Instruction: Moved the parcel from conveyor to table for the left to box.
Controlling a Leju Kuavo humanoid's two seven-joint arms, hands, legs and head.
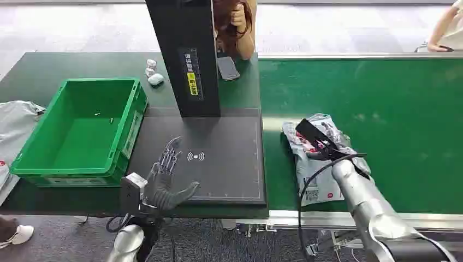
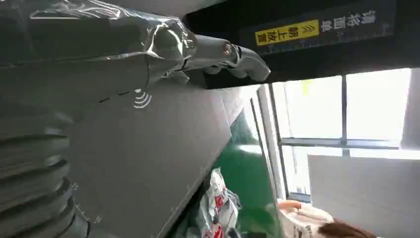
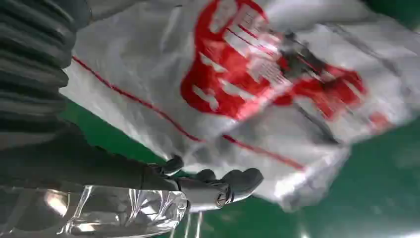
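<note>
A grey plastic parcel (image 1: 319,183) with red print lies on the green conveyor belt (image 1: 393,120), close to the belt's left end. My right hand (image 1: 318,139) lies on its upper half. In the right wrist view the parcel (image 3: 257,74) sits close in front of the hand, with the thumb (image 3: 218,191) at its edge. The other fingers are in view, but I cannot tell whether there is a grip. My left hand (image 1: 165,177) hovers open, fingers spread, over the black scan pad (image 1: 224,174). The left wrist view shows this hand (image 2: 148,54) above the pad, with the parcel (image 2: 215,208) beyond it.
An empty green crate (image 1: 135,117) stands left of the pad. A black post (image 1: 185,54) rises behind the pad, with a phone (image 1: 227,67) and small white items (image 1: 153,73) near it. Grey bags (image 1: 16,120) lie at the far left. A person (image 1: 237,22) stands behind the table.
</note>
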